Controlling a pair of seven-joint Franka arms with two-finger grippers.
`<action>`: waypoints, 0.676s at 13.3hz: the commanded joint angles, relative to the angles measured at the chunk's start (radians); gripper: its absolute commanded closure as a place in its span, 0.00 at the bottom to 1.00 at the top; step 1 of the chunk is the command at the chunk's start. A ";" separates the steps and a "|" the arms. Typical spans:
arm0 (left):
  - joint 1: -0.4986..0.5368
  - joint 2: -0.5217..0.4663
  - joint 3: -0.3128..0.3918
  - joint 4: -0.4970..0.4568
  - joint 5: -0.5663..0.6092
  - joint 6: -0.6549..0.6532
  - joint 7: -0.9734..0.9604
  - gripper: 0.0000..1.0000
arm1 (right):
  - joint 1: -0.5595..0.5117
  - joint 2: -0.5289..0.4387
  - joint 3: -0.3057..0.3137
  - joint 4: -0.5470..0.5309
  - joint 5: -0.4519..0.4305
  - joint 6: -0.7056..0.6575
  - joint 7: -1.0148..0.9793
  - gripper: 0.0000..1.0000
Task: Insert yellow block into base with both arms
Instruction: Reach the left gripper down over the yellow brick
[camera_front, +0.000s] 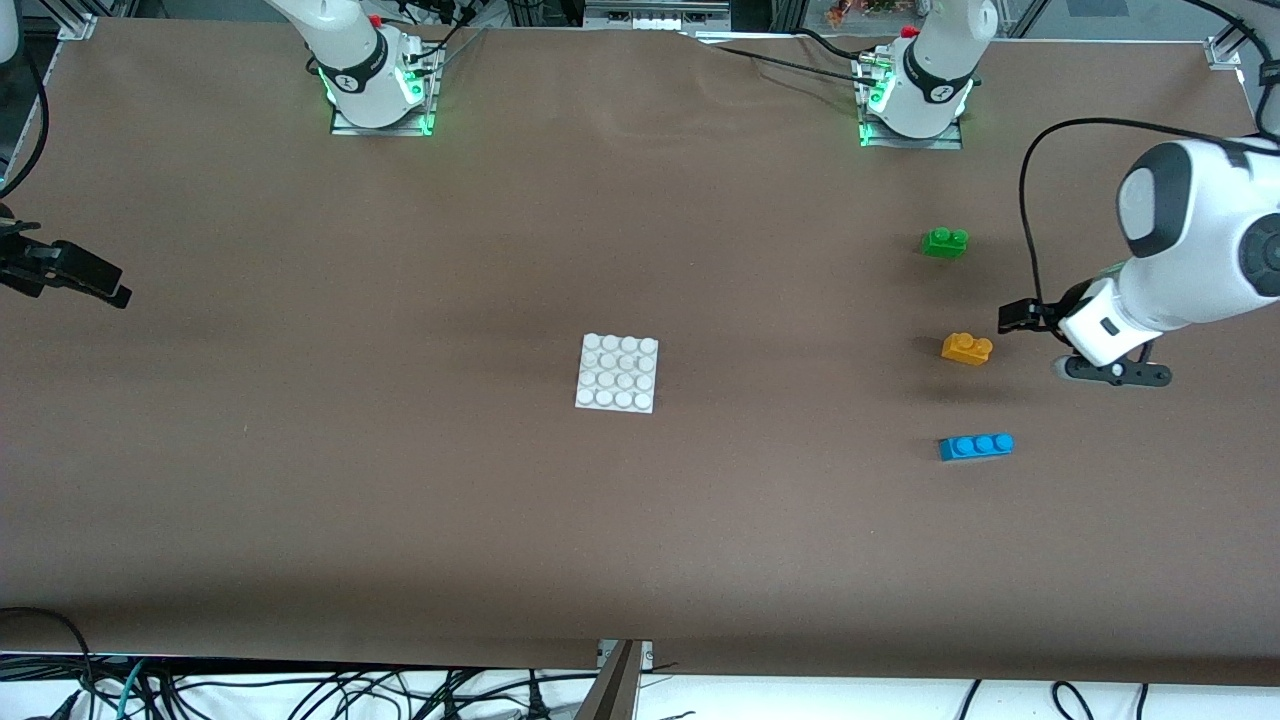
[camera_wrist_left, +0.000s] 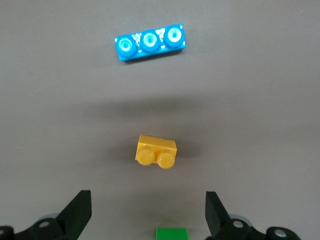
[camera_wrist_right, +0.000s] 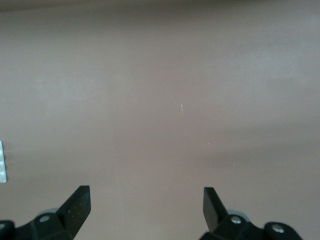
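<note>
Now the left gripper hangs wide open and empty, the yellow block on the table just beside it; right gripper waits, open.

Even overhead light, soft shadows, glare on blue brick studs

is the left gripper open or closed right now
Open. In the left wrist view the left gripper shows its two black fingers spread wide, empty, with the yellow block lying untouched on the table between and ahead of them.

Yellow block apart from base
</note>
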 joint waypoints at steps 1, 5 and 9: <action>0.016 -0.011 -0.005 -0.134 -0.017 0.169 0.056 0.00 | -0.010 -0.016 0.009 -0.012 0.008 -0.008 -0.013 0.00; 0.042 0.066 -0.006 -0.165 -0.021 0.295 0.095 0.00 | -0.010 -0.016 0.009 -0.011 0.008 -0.008 -0.013 0.00; 0.045 0.107 -0.008 -0.199 -0.028 0.364 0.129 0.00 | -0.010 -0.011 0.009 -0.011 0.008 -0.008 -0.013 0.00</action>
